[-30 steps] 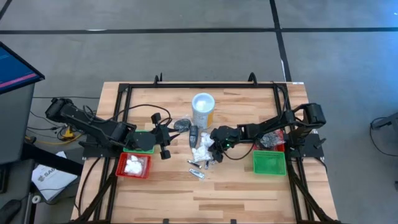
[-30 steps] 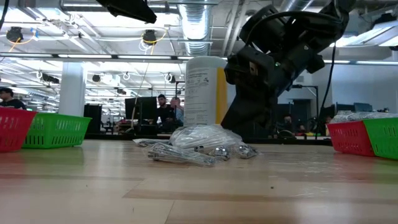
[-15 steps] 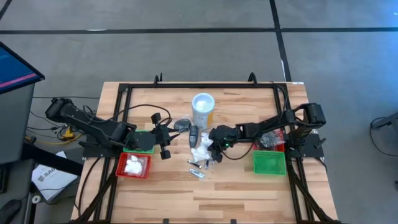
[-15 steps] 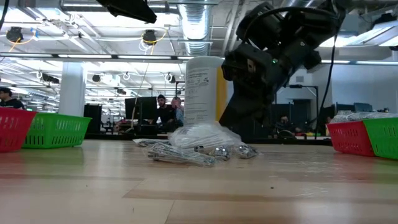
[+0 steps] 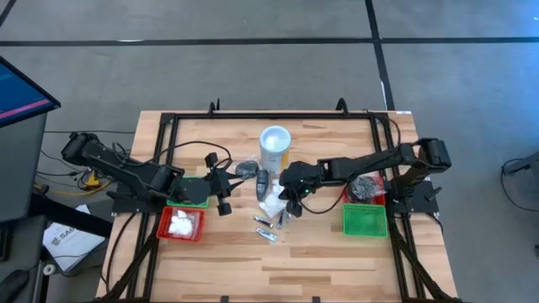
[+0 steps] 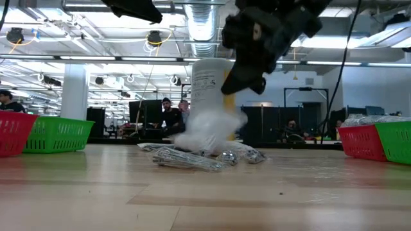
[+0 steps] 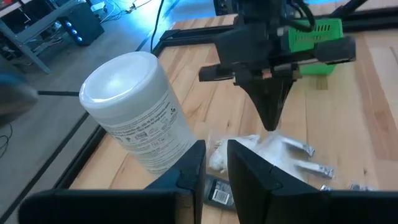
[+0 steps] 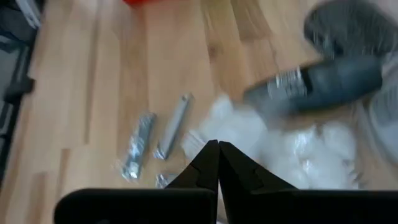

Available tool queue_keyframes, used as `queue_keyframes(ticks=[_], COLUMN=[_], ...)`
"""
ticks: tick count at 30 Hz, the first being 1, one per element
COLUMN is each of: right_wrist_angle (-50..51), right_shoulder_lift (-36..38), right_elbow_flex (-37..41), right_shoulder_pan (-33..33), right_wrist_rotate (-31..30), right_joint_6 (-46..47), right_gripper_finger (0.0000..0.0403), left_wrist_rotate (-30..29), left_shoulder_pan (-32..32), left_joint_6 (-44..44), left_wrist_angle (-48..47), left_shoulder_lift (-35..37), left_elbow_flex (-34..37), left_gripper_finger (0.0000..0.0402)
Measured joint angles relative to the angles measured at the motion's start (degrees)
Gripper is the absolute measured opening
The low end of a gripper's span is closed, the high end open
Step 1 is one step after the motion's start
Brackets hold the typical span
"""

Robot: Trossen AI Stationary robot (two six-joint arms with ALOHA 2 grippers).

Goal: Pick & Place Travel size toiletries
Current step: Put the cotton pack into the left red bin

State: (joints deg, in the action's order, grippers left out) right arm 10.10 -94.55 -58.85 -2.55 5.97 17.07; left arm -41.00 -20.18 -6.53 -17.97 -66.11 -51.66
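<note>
The toiletries lie in a heap at the table's middle: white packets (image 5: 271, 204), silvery tubes (image 5: 268, 229), a dark oblong piece (image 5: 262, 181) and a black round pot (image 5: 247, 169). Behind them stands the white canister (image 5: 275, 145). My right gripper (image 5: 285, 199) hangs above the heap, slanting down and shut on nothing. My left gripper (image 5: 224, 200) waits by the left green tray (image 5: 190, 192). Its fingers (image 7: 194, 167) stand a narrow gap apart with nothing between them. My right gripper has nothing between its two fingers, coming from above on a slant from the table's right. A loose white packet is blurred below the fingertips. Whether its lower end still rests on the heap, I cannot tell.
A red tray (image 5: 180, 224) holding white packets sits at the near left. On the right stand a green tray (image 5: 364, 220) and a red tray (image 5: 368, 187) with items in it. Bare wood lies along the near edge. A black frame rims the table.
My right gripper has risen from the heap and rolled a little. It holds nothing now, while the silvery tubes and the other items have stayed on the table.
</note>
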Motion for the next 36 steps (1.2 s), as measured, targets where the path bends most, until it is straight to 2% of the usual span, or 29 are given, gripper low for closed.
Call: queue_keyframes(ticks=[8, 16, 23, 36], right_wrist_angle=[1.9, 3.6, 3.3, -0.9], right_shoulder_lift=[4.6, -1.9, -4.1, -4.2], right_elbow_flex=[-0.2, 0.0, -0.1, 2.2], right_shoulder_pan=[-0.1, 0.4, 3.6, 3.8], right_wrist_rotate=[-1.1, -0.6, -0.5, -1.2], right_joint_6=[-1.2, -1.3, -1.2, -1.9], right_gripper_finger=[0.0, 0.0009, 0.0065, 0.0174], left_wrist_rotate=[1.9, 1.9, 1.9, 1.9], left_shoulder_pan=[0.0, 0.0, 0.0, 0.0], left_joint_6=[-0.4, -0.2, -0.2, -0.2], left_wrist_angle=[1.2, 1.6, 1.8, 1.8], left_shoulder_lift=[0.0, 0.0, 0.0, 0.0], left_elbow_flex=[0.0, 0.0, 0.0, 0.0], left_gripper_finger=[0.0058, 0.0058, 0.0058, 0.0058])
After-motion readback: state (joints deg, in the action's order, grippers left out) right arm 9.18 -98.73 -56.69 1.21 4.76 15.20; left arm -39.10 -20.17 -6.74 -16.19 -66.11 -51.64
